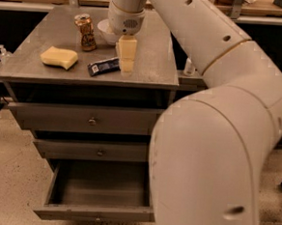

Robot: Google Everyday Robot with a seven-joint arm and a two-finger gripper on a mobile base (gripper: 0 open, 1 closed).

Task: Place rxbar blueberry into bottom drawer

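Observation:
The rxbar blueberry (pixel 104 66), a dark navy bar with a white label patch at its left end, lies on the grey cabinet top (pixel 149 62) near the front edge. My gripper (pixel 126 67) hangs from the large white arm and points down just right of the bar, its pale fingers (pixel 126 53) close above the top. The bottom drawer (pixel 99 191) is pulled open below, and the part of its grey inside that shows holds nothing.
A yellow sponge (pixel 59 57) lies at the left of the top. A patterned can (pixel 86 31) stands behind the bar, and a white bowl (pixel 104 30) sits partly hidden behind my wrist. Two shut drawers with knobs (pixel 92 121) sit above the open one. My arm fills the right side.

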